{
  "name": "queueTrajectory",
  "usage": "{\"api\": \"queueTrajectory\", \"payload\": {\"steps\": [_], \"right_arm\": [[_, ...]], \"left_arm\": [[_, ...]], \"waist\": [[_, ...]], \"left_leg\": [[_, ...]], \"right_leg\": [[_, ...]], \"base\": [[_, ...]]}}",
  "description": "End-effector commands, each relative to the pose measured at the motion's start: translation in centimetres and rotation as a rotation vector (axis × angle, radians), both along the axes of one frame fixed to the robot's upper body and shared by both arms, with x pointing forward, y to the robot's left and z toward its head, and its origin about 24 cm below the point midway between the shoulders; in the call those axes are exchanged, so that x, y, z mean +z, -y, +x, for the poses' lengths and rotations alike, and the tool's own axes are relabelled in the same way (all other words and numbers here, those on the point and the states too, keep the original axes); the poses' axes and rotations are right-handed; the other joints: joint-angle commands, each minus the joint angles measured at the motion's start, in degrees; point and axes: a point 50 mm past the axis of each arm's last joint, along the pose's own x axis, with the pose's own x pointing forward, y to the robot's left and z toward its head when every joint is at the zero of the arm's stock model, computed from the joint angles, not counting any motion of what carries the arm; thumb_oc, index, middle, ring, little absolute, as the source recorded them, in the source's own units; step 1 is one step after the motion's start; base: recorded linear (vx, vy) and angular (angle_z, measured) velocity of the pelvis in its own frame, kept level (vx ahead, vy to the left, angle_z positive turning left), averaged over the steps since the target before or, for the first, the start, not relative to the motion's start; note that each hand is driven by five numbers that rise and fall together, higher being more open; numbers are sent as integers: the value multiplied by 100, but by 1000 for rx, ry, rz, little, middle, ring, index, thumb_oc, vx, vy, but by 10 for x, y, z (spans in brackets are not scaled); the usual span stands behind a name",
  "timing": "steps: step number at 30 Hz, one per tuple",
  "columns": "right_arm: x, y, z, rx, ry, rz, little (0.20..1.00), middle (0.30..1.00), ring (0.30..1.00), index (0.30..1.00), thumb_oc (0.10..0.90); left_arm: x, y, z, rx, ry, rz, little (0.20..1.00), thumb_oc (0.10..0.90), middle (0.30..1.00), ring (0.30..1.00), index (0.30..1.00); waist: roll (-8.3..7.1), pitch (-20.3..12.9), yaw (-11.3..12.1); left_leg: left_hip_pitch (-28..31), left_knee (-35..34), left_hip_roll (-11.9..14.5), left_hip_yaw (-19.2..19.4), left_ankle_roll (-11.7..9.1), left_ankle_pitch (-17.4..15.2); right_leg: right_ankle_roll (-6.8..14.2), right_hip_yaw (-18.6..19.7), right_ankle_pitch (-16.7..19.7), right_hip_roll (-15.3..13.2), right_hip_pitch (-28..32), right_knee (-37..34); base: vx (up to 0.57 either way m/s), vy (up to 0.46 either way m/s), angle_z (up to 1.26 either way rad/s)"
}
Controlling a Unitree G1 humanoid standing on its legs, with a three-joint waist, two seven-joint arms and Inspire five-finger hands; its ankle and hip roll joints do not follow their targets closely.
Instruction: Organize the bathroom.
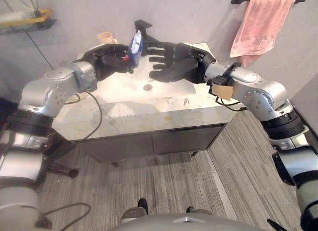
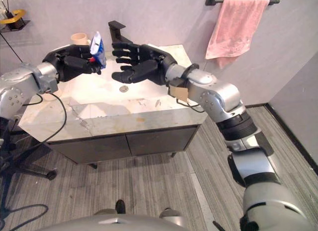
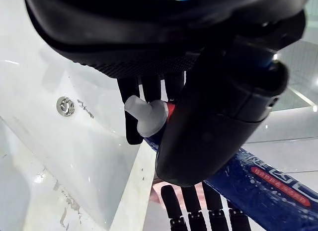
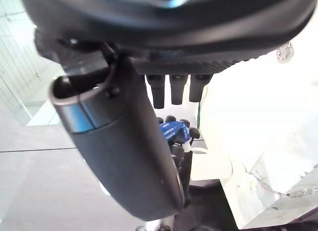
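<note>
- Now the left hand (image 2: 69, 62) is over the back left part of the sink counter (image 1: 149, 124). Its fingers are curled around a blue tube (image 2: 97, 48) and hold it up in the air.
- The right hand (image 2: 141, 64) is just beside the tube. Its fingers are spread wide and hold nothing. It looks ready to take the tube.
- The tidy-up looks only part done. The tube has no home yet.
- A cup (image 1: 105, 38) stands at the back left corner of the counter. The tube might go there, but that is a guess.
- A pink towel (image 1: 256, 25) hangs on its bar on the wall, past the right edge of the counter.
- The middle and front of the counter are bare, so there is room to move.
- A black tap (image 1: 142, 26) stands at the back edge, close to both hands. They could bump it.
</note>
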Motion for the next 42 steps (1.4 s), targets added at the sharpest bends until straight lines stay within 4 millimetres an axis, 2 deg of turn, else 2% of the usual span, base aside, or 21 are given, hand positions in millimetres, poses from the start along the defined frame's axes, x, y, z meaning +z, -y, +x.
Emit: {"api": "queueTrajectory", "payload": {"steps": [1,6,12,22,23,31,32,33,34,35,36,42], "right_arm": [[59,-8,-7,28,283,128,900,900,900,900,800],[71,-10,-8,-4,362,149,900,900,900,900,800],[79,-30,-8,6,363,199,900,900,900,900,800],[66,-49,-5,28,222,295,900,900,900,900,800],[58,-51,-3,15,189,290,900,900,900,900,800],[43,-46,1,-5,152,256,900,900,900,900,800],[42,-46,1,-5,151,255,855,855,855,855,770],[41,-44,2,-9,152,256,665,665,665,665,643],[41,-43,2,-12,160,244,702,702,702,702,668],[41,-43,2,-10,161,236,834,834,834,834,756],[41,-42,2,-12,161,233,900,900,900,900,800],[35,-37,4,-27,160,188,900,900,900,900,800]], "left_arm": [[55,-15,1,63,228,-63,300,400,300,300,300],[55,-10,3,69,228,-61,300,400,300,300,300],[52,1,7,59,209,-58,300,400,300,300,300],[49,13,12,49,193,-67,300,400,300,300,300],[48,15,13,42,192,-70,300,400,300,300,300],[47,16,11,47,192,-72,300,400,300,300,300],[47,16,11,47,192,-72,300,400,300,300,300],[46,15,11,47,192,-72,300,400,300,300,300],[45,13,11,48,192,-71,300,400,300,300,300],[45,14,11,49,191,-71,300,400,300,300,300],[45,13,11,50,191,-70,300,400,300,300,300],[41,10,10,56,187,-63,300,400,300,300,300]], "waist": [[185,-1198,200],[190,-1202,237],[193,-1207,339],[182,-1252,420],[179,-1257,428],[169,-1262,404],[173,-1253,399],[178,-1236,386],[180,-1231,377],[181,-1231,370],[183,-1232,367],[187,-1238,342]], "left_leg": [[229,-14,479,43,-346,-342],[211,-14,469,9,-332,-336],[209,-14,406,-116,-306,-362],[266,-14,368,-205,-296,-382],[287,-14,370,-223,-294,-390],[330,-14,389,-230,-300,-381],[338,-14,393,-231,-299,-380],[348,-14,395,-229,-299,-380],[352,-14,396,-220,-302,-379],[352,-14,402,-215,-304,-375],[353,-14,407,-211,-309,-373],[356,-14,422,-188,-312,-368]], "right_leg": [[139,-135,-605,1,-121,-43],[120,-163,-614,-4,-111,-43],[98,-212,-627,-8,-71,-43],[108,-270,-644,-28,31,-43],[106,-281,-657,-30,51,-25],[97,-270,-674,-19,72,6],[93,-264,-676,-16,74,12],[89,-251,-675,-15,75,16],[94,-243,-673,-13,78,17],[97,-237,-668,-15,75,13],[101,-236,-664,-17,73,12],[102,-211,-656,-15,67,9]], "base": [[0,0,0],[0,0,0],[22,16,2],[40,8,7],[36,-5,2],[23,-12,2],[0,0,0],[0,0,0],[0,0,0],[0,0,0],[0,0,0],[1,-1,-1]]}}
